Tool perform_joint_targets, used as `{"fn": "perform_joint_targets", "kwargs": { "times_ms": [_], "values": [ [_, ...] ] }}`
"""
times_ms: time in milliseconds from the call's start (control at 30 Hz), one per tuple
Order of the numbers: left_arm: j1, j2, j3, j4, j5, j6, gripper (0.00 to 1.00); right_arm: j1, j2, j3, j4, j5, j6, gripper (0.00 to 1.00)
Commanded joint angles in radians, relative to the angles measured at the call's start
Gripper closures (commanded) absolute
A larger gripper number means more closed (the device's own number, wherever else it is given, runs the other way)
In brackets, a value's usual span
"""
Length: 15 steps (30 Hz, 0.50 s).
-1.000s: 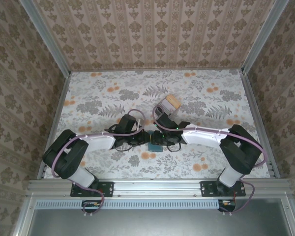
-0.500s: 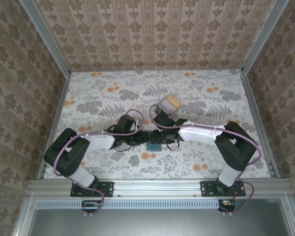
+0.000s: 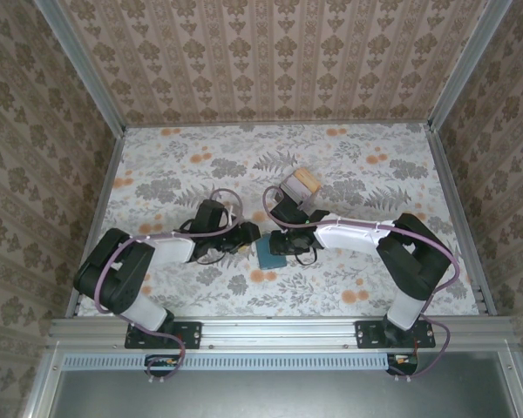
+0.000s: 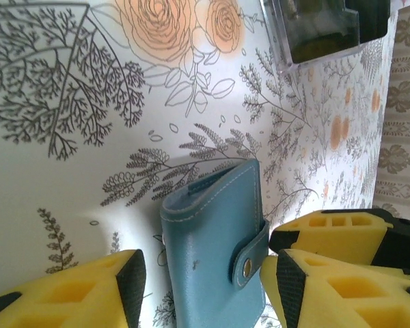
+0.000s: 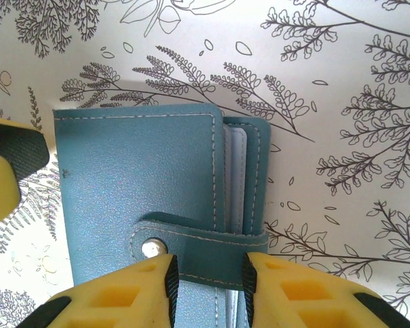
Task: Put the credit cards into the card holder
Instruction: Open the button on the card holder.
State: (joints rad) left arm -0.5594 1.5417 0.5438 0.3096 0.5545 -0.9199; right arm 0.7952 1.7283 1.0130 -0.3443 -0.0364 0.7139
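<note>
The card holder [image 3: 268,252] is a teal wallet lying closed on the floral table, its snap strap [image 5: 205,253] fastened across the open edge. My left gripper [image 4: 201,290] stands open with the card holder [image 4: 215,239] between its yellow fingers [image 4: 68,294], which are apart from it on the left. My right gripper [image 5: 209,290] hovers over the strap, jaws partly open and a finger on each side of the strap's middle, pinching nothing. The card holder [image 5: 137,171] shows a pale lining at its edge. The credit cards [image 3: 302,182] sit in a small box behind the grippers.
The card box [image 4: 321,27] has dark, clear-edged walls and stands just beyond the wallet. My two grippers crowd together at the table's middle [image 3: 270,244]. Patterned walls and metal rails [image 3: 105,200] bound the table. The right gripper's finger [image 4: 342,232] lies beside my left finger.
My left gripper has opened wide and drawn back to the left, letting go of the wallet. The right gripper's jaws have narrowed over the strap. More of the wallet shows from above.
</note>
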Motion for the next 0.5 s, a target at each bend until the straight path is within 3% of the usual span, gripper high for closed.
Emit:
{"fn": "perform_joint_targets", "kwargs": {
  "times_ms": [0, 300, 467],
  "values": [
    [0.004, 0.022, 0.036, -0.007, 0.028, 0.027, 0.43, -0.004, 0.016, 0.01, -0.013, 0.001, 0.005, 0.67],
    [0.001, 0.097, 0.065, 0.01, 0.054, 0.03, 0.52, -0.005, 0.012, 0.006, -0.006, -0.003, 0.016, 0.67],
    [-0.002, 0.131, 0.085, 0.022, 0.071, 0.032, 0.64, -0.006, 0.007, 0.02, -0.022, 0.001, 0.007, 0.66]
  ]
}}
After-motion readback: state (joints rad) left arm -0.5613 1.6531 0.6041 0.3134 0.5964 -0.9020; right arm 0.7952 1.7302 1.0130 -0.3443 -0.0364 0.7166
